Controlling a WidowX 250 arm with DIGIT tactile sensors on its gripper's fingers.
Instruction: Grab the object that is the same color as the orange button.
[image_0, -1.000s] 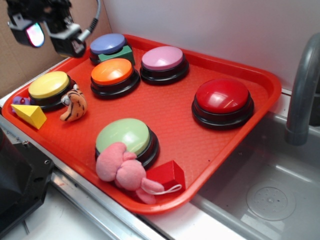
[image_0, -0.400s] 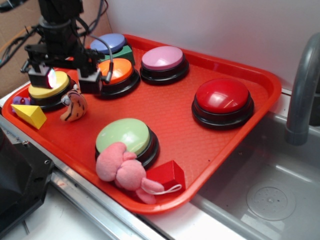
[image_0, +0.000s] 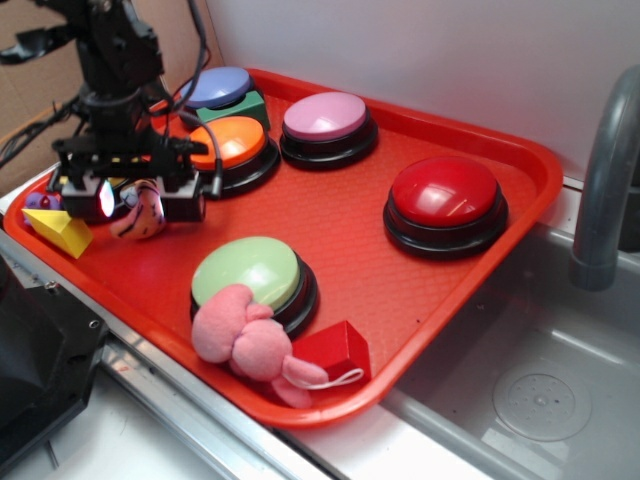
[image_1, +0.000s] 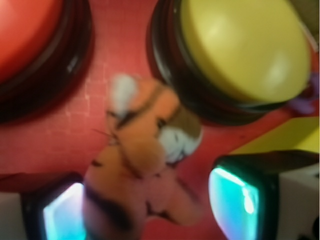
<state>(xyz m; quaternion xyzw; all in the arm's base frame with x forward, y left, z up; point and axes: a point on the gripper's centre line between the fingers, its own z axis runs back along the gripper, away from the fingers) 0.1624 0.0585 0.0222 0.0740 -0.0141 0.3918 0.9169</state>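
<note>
The pincer (image_0: 133, 205) stands spread wide, released. The plush tiger (image_1: 142, 165) lies between its fingers, the orange button (image_0: 228, 145) just behind.

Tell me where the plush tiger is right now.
In the exterior view the plush tiger lies at the tray's left end, between the open gripper's fingers, beside the yellow button.

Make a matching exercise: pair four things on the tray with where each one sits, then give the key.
1. small striped orange plush tiger
2. pink plush toy
3. yellow wedge block
4. dark green block

A. beside the blue-topped round button
B. against the green-topped round button
C. between the open pincer fingers
D. tray's left corner

Pairs: 1-C, 2-B, 3-D, 4-A
</note>
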